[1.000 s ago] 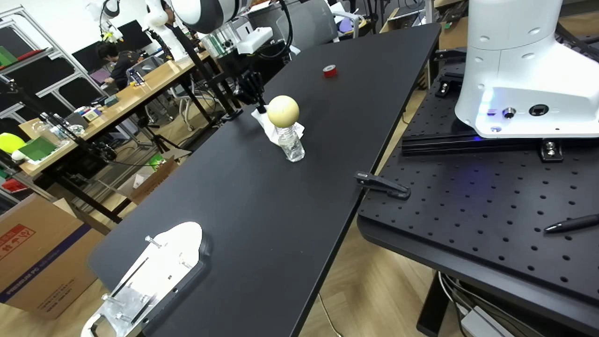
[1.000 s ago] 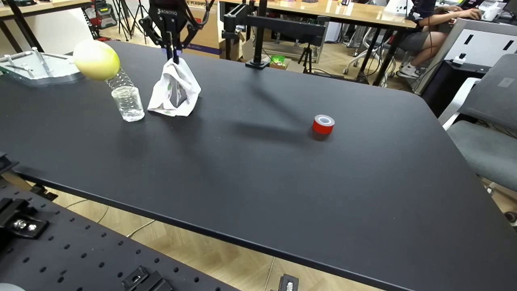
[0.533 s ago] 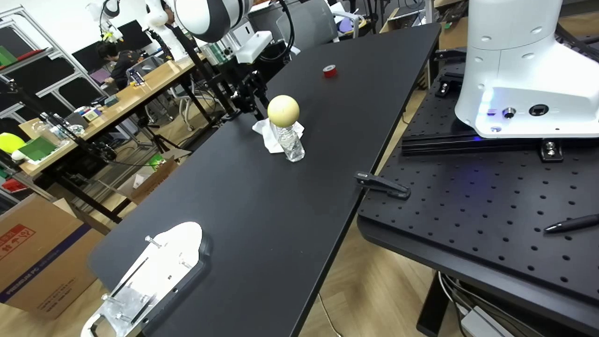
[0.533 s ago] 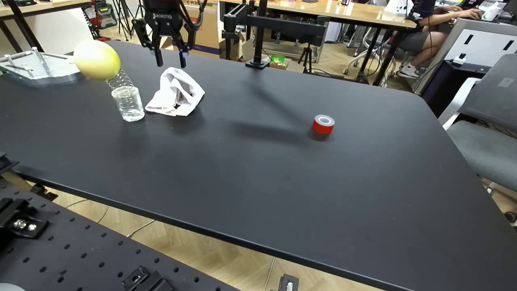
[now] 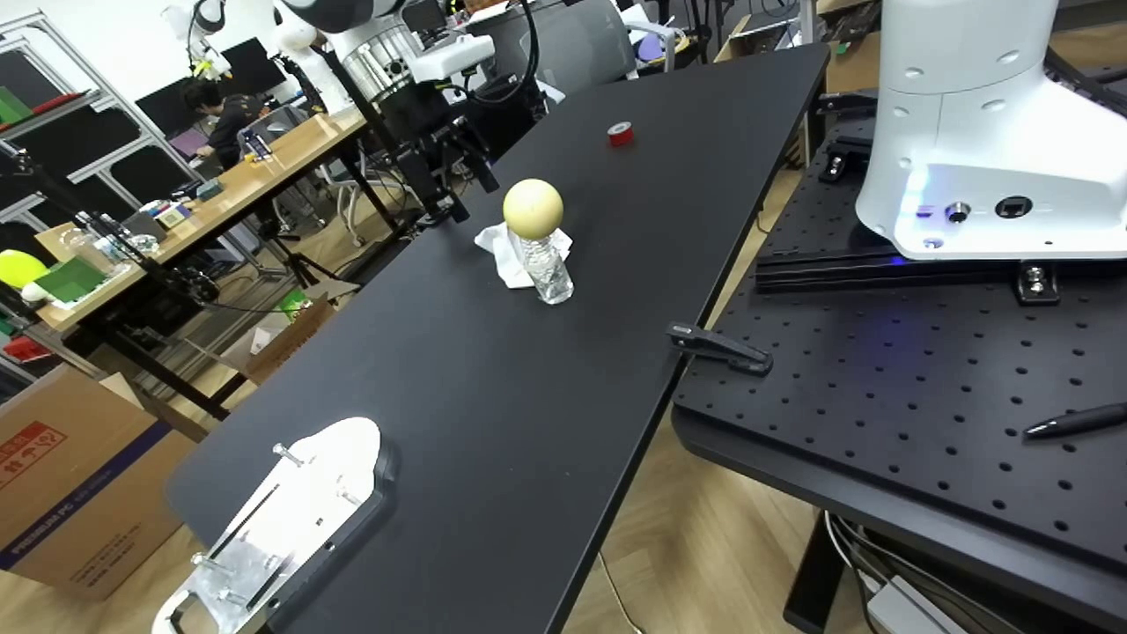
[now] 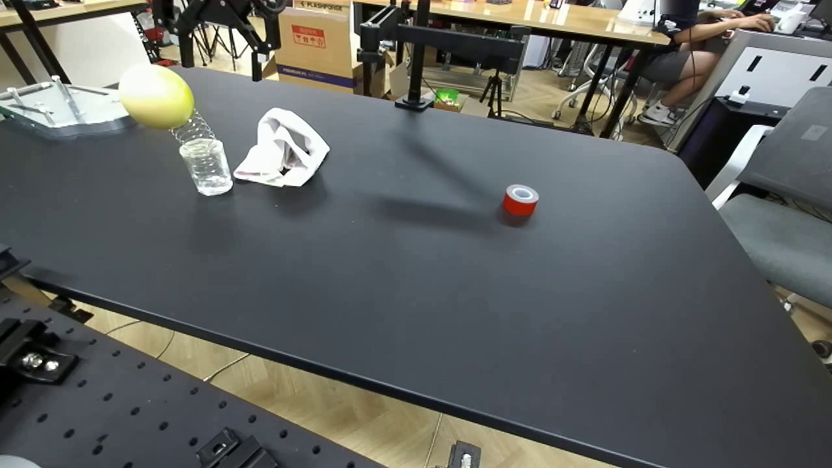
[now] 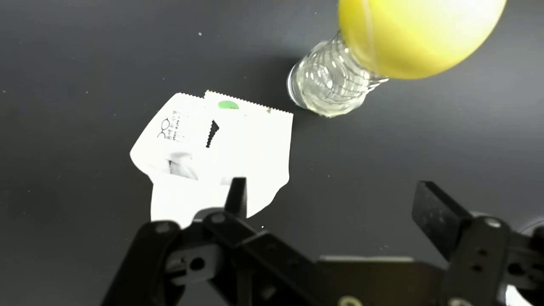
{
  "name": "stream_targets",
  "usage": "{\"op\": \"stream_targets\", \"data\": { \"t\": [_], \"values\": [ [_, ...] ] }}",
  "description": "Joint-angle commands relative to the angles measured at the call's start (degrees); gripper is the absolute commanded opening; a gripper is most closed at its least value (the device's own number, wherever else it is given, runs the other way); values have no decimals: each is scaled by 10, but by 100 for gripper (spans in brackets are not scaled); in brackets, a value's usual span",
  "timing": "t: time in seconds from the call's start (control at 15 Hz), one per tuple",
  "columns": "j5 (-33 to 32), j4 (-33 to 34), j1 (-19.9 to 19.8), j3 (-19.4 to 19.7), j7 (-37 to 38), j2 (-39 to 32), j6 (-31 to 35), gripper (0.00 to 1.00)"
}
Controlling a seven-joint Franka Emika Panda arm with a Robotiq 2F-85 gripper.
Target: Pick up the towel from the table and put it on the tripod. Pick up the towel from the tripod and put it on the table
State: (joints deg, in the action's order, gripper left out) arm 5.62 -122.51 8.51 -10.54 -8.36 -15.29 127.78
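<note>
The towel, a crumpled white cloth [image 5: 506,257] [image 6: 283,148] [image 7: 259,144], lies on the black table [image 5: 458,352] in a loose folded heap. My gripper [image 5: 471,195] [image 6: 221,69] [image 7: 331,191] stands open above the table, apart from the towel, with nothing between its fingers. In the wrist view one finger [image 7: 237,199] overlaps the towel's lower edge, while the other is over bare table. A small black tripod [image 6: 496,91] is on the floor behind the table; I cannot tell whether it is the one meant.
Close beside the towel stands a clear bottle [image 5: 550,275] [image 6: 207,168] [image 7: 331,80] topped by a yellow ball [image 5: 533,210] [image 6: 156,97]. A red tape roll [image 6: 520,200], a metal plate with bolts [image 5: 304,502] and a black post [image 6: 417,58] are also at the table.
My gripper, shut on the towel's top one second ago, has opened, let it go, then risen and moved off from it. The towel has slumped slightly; the bottle has not moved.
</note>
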Motion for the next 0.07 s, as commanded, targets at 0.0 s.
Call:
{"op": "stream_targets", "data": {
  "t": [0.0],
  "values": [
    [1, 1, -1, -1, -3, 3, -5, 100]
  ]
}}
